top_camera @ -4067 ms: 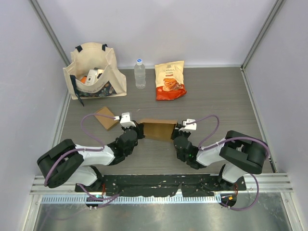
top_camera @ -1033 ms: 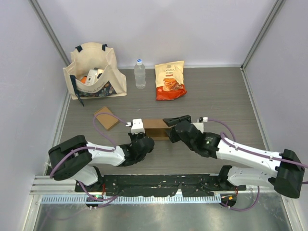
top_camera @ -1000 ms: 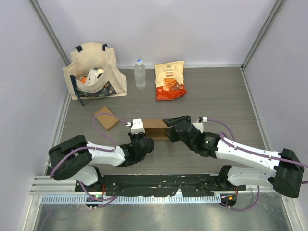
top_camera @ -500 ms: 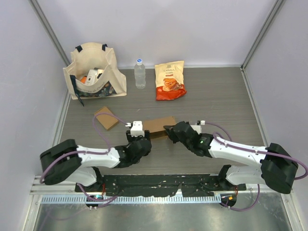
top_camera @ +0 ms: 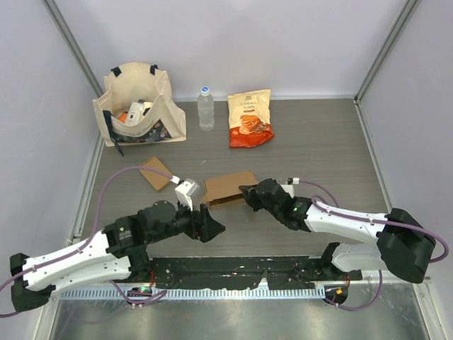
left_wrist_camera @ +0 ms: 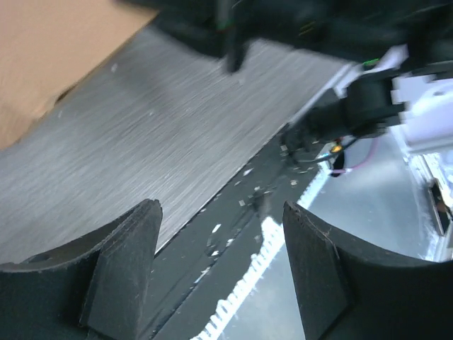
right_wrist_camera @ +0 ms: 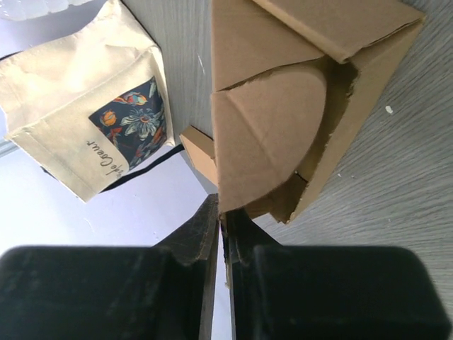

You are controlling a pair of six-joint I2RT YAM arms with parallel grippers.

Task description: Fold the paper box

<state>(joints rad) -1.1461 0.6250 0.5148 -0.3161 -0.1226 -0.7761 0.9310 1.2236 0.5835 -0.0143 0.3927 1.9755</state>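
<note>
The brown paper box (top_camera: 228, 186) lies mid-table, partly folded, with a rounded flap (right_wrist_camera: 265, 134) standing out at its right end. My right gripper (top_camera: 248, 193) is shut on that flap's edge, and the right wrist view shows the thin card pinched between the two fingers (right_wrist_camera: 224, 216). My left gripper (top_camera: 212, 228) sits just in front of the box's left end, apart from it. Its jaws (left_wrist_camera: 221, 212) are open with nothing between them, over the table's near edge. Only a corner of the box (left_wrist_camera: 42, 57) shows in the left wrist view.
A flat cardboard piece (top_camera: 157, 173) lies left of the box. Along the back stand a cream tote bag (top_camera: 138, 106), a water bottle (top_camera: 205, 108) and an orange snack bag (top_camera: 250, 117). The black base rail (top_camera: 233, 270) runs along the near edge.
The left gripper let go of the box, opened and drew back toward the near edge. The right gripper closed on the flap, and the box shifted and tilted slightly.
</note>
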